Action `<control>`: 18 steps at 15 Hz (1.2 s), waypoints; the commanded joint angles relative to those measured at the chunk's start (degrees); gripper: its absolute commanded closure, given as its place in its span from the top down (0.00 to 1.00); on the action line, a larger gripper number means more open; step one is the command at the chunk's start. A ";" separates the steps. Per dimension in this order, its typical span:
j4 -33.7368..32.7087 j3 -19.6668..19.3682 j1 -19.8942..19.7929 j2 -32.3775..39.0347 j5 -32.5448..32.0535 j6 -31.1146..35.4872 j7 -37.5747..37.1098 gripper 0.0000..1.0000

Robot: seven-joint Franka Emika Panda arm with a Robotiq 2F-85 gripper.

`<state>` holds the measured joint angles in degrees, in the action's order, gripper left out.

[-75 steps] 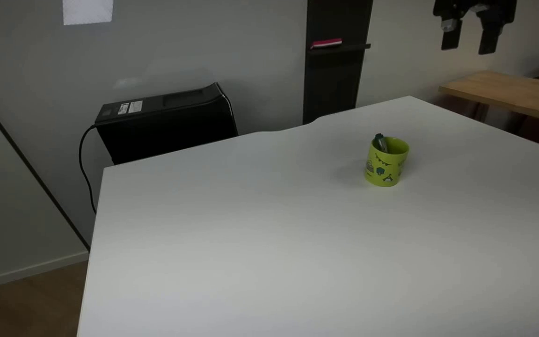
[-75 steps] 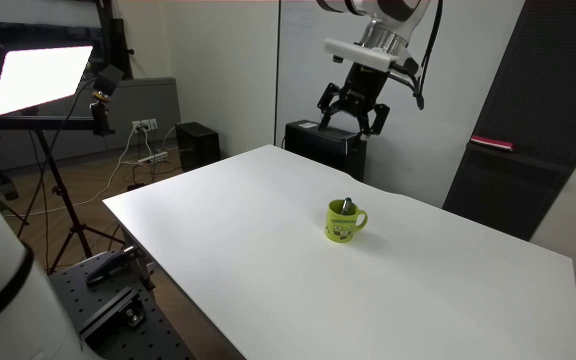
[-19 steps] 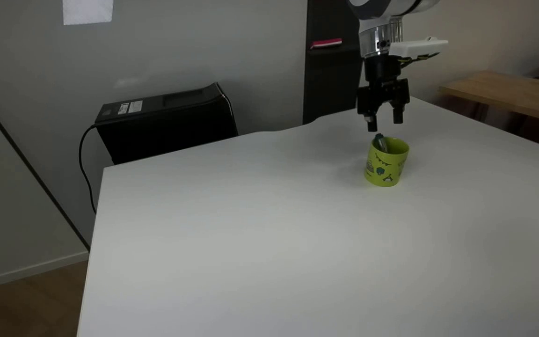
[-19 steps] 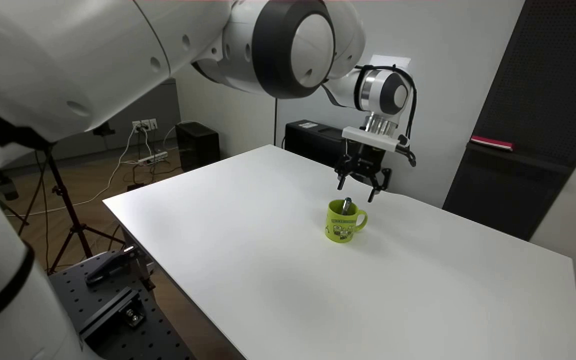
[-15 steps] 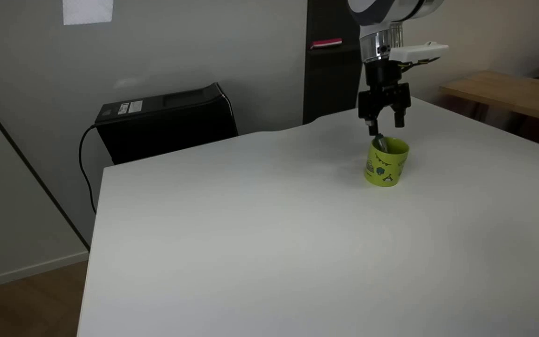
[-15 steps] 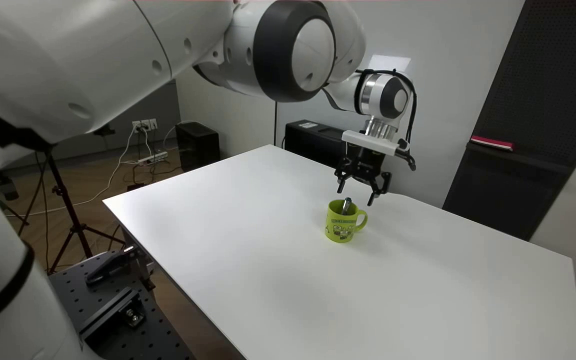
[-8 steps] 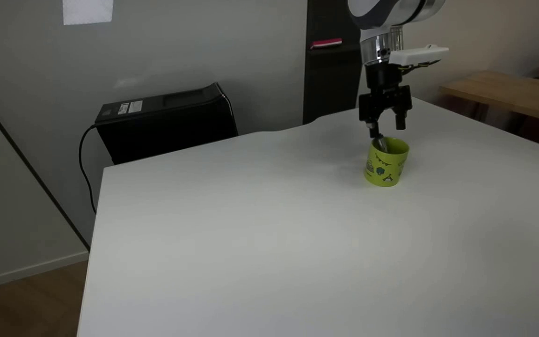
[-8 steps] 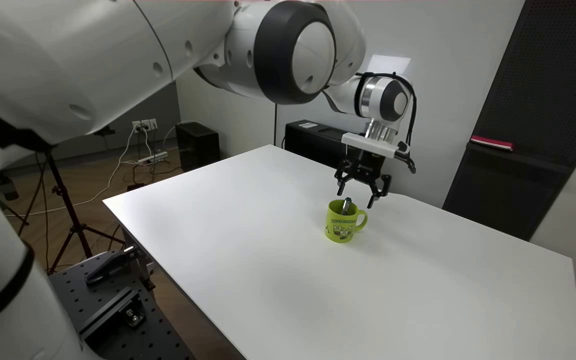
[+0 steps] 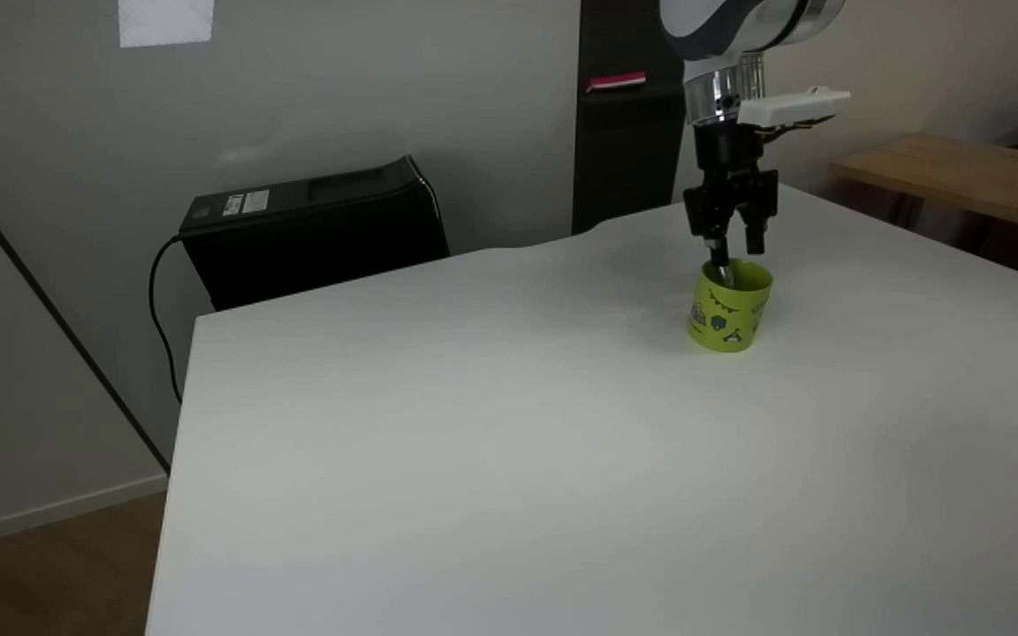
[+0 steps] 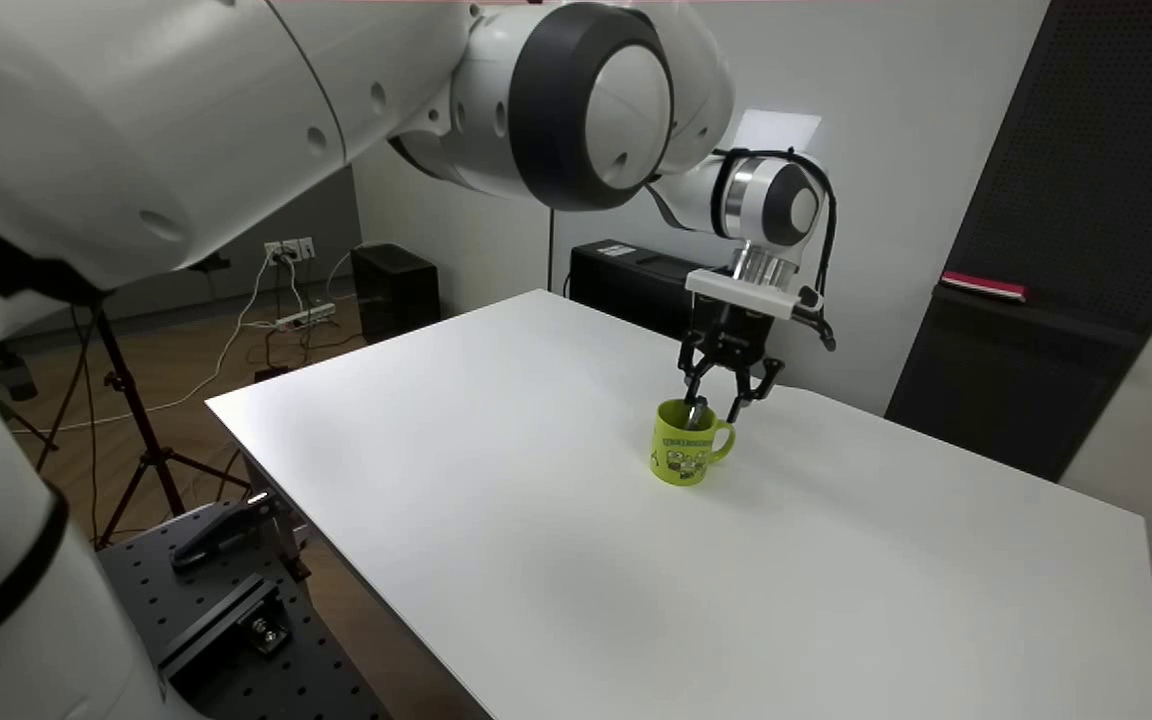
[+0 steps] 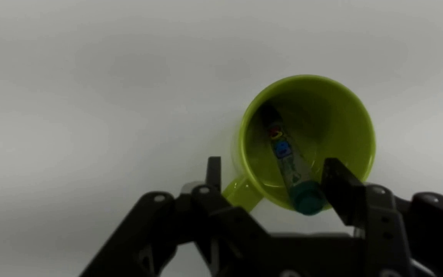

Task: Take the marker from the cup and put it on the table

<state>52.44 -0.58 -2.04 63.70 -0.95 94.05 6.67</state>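
Right of centre in the wrist view, the teal-capped marker (image 11: 290,161) is leaned inside the yellow-green mug (image 11: 346,125), and right now the jaws are spread empty either side of its raised end, seemingly so it can be pinched.

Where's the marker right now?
In the wrist view, right of centre: the marker leans inside the cup, its green end at the rim, seen between the open jaws.

The cup (image 9: 728,311) is yellow-green with little dark flags and a blue-green tree shape, the marker (image 11: 290,163) has a blue-green end and red, yellow and blue spots, the fingers (image 11: 340,188) are black, and the bench (image 10: 626,540) is white.
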 commanded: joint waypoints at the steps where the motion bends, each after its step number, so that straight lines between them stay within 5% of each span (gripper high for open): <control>1: -4.08 -0.65 0.15 2.40 -0.57 -1.57 -2.20 0.39; 6: -4.01 -1.56 0.27 2.38 -1.41 -1.84 -2.68 0.05; 18: -12.14 -2.32 1.54 1.41 -1.54 -11.07 -9.06 0.06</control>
<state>46.64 -2.77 -0.93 64.00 -2.43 87.04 0.37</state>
